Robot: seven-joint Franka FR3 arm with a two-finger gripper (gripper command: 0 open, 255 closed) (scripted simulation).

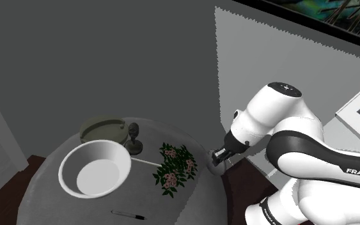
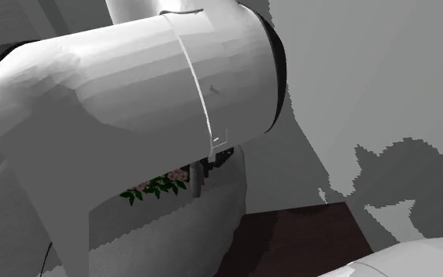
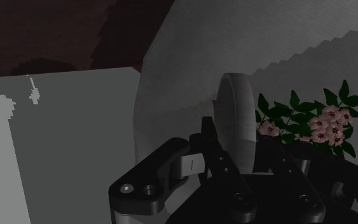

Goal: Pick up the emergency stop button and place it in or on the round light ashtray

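Flowers (image 1: pixel 175 167) on table (image 1: pixel 50 198), between bowl (image 1: pixel 95 169) and hand (image 1: pixel 218 160)

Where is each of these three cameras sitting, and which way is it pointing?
Shoulder view: beside the stand, looking down over the round table; shows the white arm and gripper.
Second exterior view: close by the arm, looking past it toward the flowers at the table's edge.
Wrist view: on the hand, looking along the gripper at the grey button.
Shared: all three catch the flowers.
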